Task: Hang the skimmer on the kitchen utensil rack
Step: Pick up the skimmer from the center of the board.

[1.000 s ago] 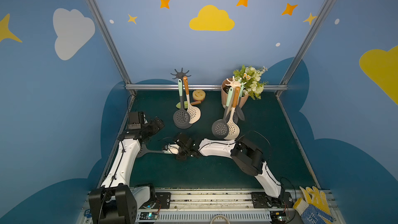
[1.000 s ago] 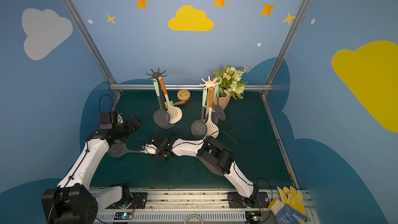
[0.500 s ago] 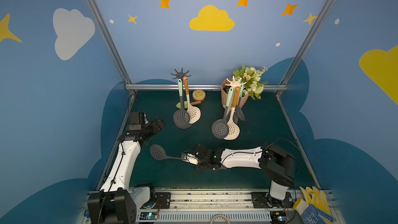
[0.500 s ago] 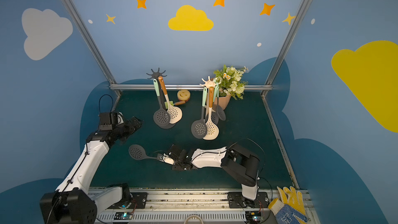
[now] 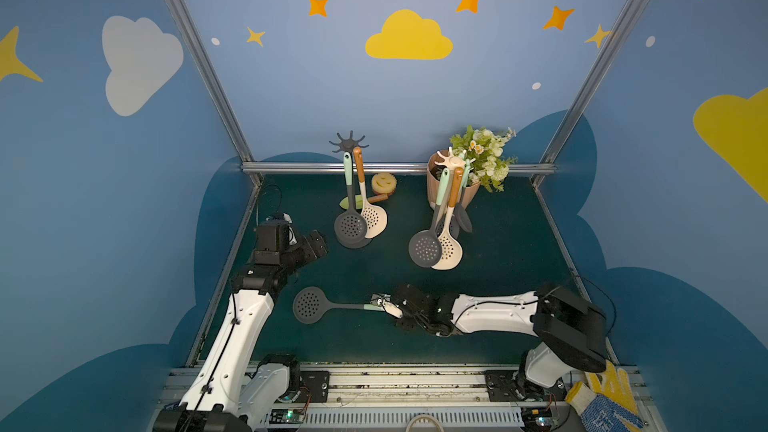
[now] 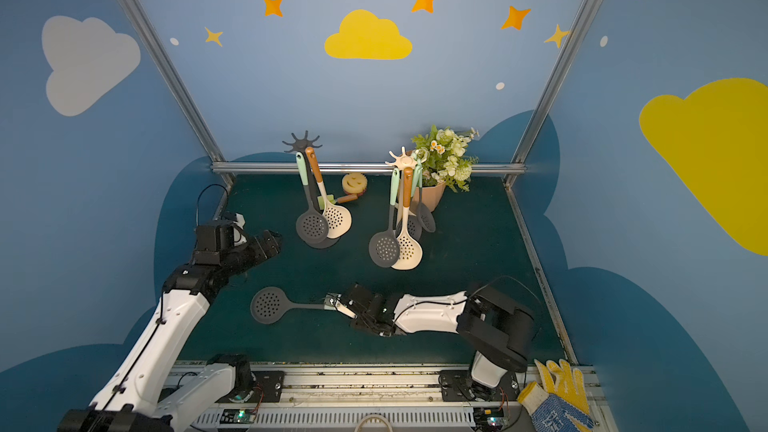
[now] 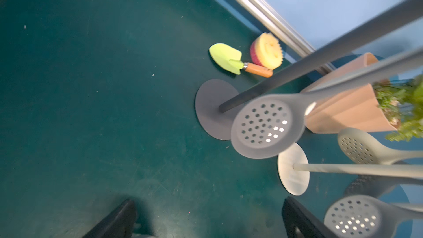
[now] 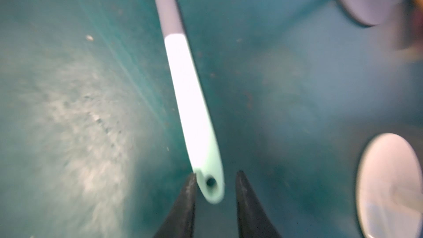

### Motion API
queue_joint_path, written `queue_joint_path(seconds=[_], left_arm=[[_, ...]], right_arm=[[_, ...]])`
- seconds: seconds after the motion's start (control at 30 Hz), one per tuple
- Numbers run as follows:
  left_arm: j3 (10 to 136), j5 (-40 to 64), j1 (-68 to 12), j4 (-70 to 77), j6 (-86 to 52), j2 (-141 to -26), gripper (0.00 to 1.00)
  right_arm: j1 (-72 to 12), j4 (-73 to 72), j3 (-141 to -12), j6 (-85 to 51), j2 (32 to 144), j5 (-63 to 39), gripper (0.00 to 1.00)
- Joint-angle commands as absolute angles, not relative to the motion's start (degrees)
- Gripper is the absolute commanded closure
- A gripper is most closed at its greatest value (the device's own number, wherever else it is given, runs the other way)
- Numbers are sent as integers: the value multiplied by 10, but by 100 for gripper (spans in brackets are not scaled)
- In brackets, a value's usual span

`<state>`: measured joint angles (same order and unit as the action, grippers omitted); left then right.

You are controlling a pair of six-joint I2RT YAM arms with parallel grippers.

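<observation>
the skimmer (image 5: 309,305) looks light and stiff; hold its mint end, where the right gripper (image 8: 216,175) sits a little apart

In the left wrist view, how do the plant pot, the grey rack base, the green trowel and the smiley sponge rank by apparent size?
1. plant pot
2. grey rack base
3. green trowel and smiley sponge: they look about alike, so I leave them unranked.
</observation>
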<state>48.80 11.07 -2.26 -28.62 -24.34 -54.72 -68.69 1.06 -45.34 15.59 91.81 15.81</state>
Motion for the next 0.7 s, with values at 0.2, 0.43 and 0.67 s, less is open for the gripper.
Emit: queue_joint_path(seconds=[0.2,0.43,0.67], left_arm=[[466,188,-61,-313,-131,-488,0],[484,220,-154,-345,-5,-498,2],[491,213,-255,-413,155,-500,10]], right_arm=[[-682,-37,-359,-15,725,138,58],[-676,-29,-289,-102,587,137,53],[-638,-11,-242,-141,463,143,50]])
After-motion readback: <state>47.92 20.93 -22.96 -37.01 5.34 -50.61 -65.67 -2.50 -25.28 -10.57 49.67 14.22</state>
